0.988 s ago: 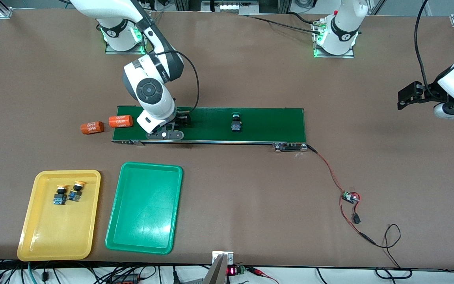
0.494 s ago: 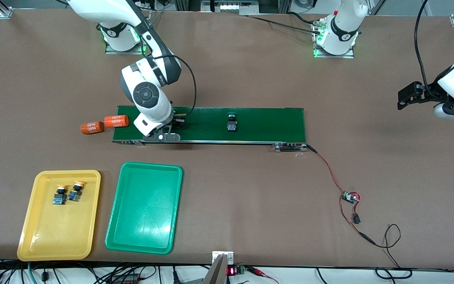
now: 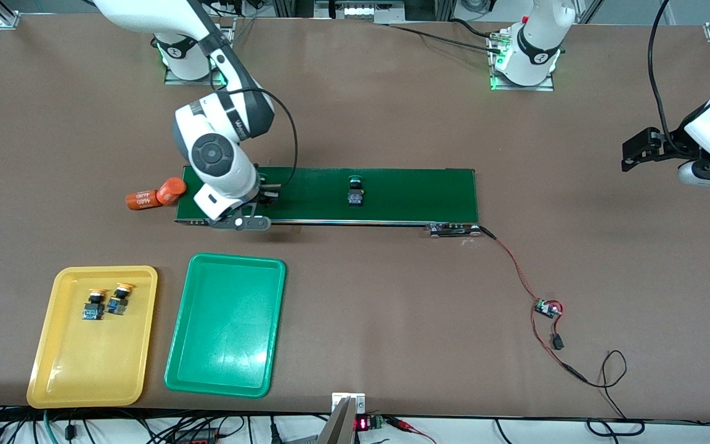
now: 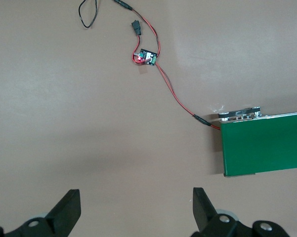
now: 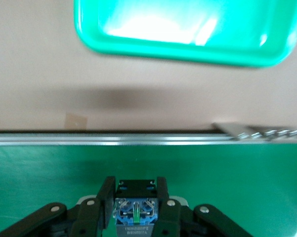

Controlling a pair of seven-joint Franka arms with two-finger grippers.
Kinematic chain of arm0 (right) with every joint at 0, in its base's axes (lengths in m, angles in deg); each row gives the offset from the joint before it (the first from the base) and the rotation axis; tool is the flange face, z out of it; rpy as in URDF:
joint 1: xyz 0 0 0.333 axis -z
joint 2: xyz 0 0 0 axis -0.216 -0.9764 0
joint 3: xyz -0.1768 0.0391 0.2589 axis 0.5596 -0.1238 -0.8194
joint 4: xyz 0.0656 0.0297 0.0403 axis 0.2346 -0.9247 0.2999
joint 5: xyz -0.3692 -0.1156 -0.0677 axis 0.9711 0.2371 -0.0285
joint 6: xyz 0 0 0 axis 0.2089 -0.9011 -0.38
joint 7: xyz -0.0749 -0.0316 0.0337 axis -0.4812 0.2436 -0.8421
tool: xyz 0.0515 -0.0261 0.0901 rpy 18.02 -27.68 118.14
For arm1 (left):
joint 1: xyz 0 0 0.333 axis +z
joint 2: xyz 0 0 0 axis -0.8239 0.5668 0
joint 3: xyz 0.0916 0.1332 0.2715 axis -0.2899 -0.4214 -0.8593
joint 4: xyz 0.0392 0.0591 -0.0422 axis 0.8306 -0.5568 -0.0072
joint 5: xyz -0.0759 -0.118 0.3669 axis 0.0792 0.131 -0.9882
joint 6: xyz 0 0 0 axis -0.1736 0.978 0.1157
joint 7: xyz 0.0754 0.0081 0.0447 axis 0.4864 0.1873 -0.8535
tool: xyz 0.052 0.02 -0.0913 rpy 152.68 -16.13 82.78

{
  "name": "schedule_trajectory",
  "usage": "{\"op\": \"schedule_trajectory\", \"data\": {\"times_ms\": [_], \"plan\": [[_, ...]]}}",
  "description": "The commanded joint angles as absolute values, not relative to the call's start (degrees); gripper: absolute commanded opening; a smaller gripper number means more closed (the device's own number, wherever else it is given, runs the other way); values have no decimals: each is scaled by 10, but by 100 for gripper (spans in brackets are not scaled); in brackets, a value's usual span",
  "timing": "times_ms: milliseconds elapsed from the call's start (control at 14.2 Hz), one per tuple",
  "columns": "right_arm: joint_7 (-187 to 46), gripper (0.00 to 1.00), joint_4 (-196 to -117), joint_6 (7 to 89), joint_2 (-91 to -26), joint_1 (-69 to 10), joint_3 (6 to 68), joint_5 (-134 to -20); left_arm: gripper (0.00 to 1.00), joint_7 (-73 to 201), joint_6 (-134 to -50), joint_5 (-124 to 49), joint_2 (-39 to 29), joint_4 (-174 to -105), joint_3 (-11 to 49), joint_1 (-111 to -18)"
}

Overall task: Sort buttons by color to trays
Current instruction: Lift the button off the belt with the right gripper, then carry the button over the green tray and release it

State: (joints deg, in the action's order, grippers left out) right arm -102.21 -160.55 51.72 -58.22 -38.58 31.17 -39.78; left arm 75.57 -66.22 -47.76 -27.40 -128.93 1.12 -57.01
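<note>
Right hand [image 5: 135,210] grips a green-capped button [image 5: 135,217] on the belt [image 3: 392,194]; next, carry it to the green tray [image 3: 176,370] at six o'clock; left hand [image 4: 136,207] waits, released

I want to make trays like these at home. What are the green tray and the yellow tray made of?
The shallow green rectangular tray looks like smooth, glossy plastic: light glints off its floor, and its rim and corners are rounded as if moulded. The shallow yellow rectangular tray has the same moulded shape with a softer sheen, so probably plastic too.
</note>
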Motion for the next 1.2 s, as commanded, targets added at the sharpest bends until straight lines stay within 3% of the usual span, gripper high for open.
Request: {"op": "schedule_trajectory", "data": {"times_ms": [0,282,1129], "plan": [[-961,24,-1497,438,-582,-372,348,-440,100,753,-656,-489,-277,-1289,15,-570],[-884,24,-1417,453,-610,-326,359,-438,100,753,-656,-489,-277,-1289,15,-570],[-822,25,-1261,727,-830,-269,357,-440,100,753,-656,-493,-276,-1289,15,-570]]}}
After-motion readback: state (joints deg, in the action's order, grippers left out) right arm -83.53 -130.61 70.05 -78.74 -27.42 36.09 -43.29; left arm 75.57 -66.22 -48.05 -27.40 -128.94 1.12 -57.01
